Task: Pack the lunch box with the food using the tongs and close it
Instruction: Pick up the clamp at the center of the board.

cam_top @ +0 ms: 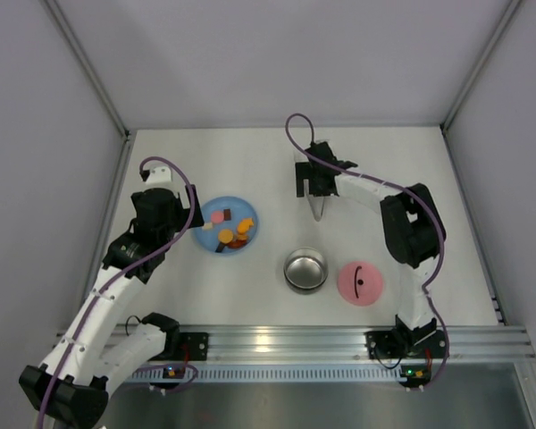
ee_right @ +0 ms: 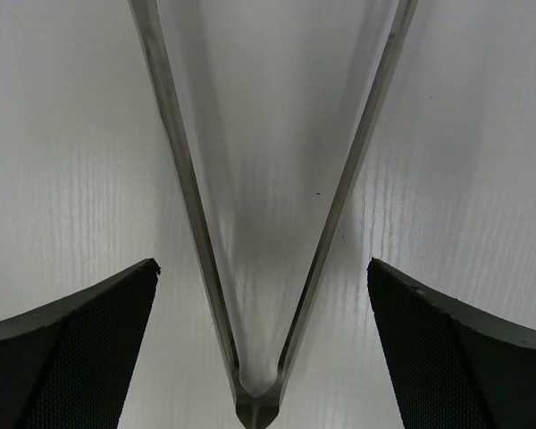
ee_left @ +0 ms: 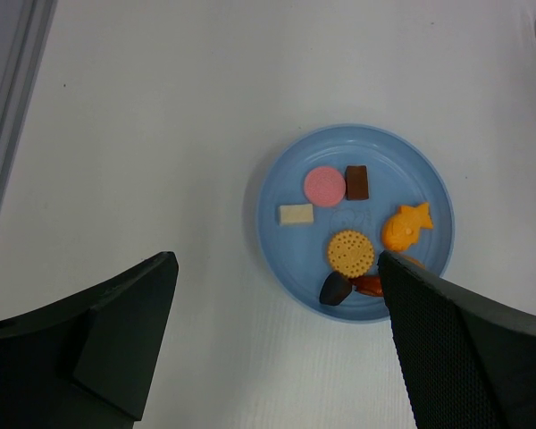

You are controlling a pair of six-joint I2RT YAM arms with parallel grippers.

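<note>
Steel tongs on the white desk, straddled by the wide-open right jaws.

Tongs lie flat at mid-desk, their joined end pointing toward the near edge and the two slim arms spreading away from it; in the right wrist view the right jaws stand wide to either side of that joined end, both fingers clear of the metal. Lunch box sits upright nearer the arm bases, with its pink lid flat just beside it on the right, handle up. To the left, the blue plate carries the food: pink disc, brown block, white piece, round cracker, orange fish and dark bits. Left jaws hang by the plate's left edge, spread wide, holding nothing.
</note>
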